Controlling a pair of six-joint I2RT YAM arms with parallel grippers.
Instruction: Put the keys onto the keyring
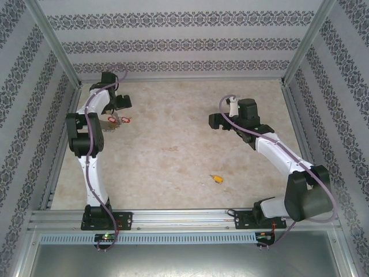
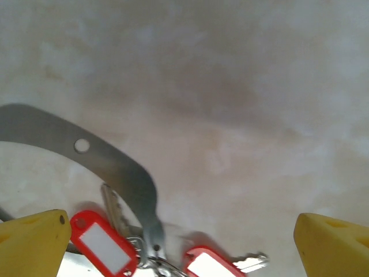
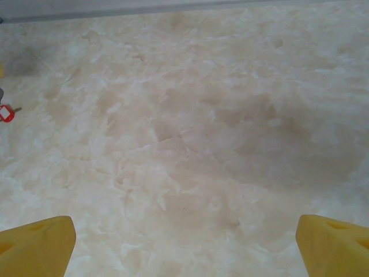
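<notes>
Gaping wide over the keyring [image 2: 154,257], left hand [image 2: 184,245] empty.

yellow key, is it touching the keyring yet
Apart. The top view shows the yellow key lying alone toward the front right, with a wide stretch of bare table between it and the keyring at far left.

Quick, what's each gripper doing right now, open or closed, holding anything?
Left gripper: open, holding nothing.
Right gripper: open, holding nothing.
</notes>
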